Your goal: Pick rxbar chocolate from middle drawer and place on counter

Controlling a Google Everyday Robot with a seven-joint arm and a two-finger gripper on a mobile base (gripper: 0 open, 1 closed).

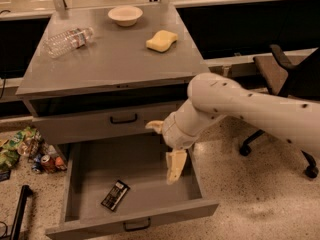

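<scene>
Grey counter (115, 59) over open grey metal middle drawer (142, 171); black-wrapped rxbar chocolate (115, 195) inside; cream gripper (175, 167) near drawer's right wall, grip state unclear

Showing a thick, smooth off-white arm shell (250, 104) dotted with small dark spots; ending in a gripper (166, 146) with two cream fingers (176, 166) spread apart, hanging over the middle drawer (135, 219), right side.

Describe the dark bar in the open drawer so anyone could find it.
Under the grey counter, the middle drawer stands open. On its floor near the front, left of the gripper hanging over its right side, lies the rxbar chocolate: flat, black-wrapped, the drawer's only item.
</scene>
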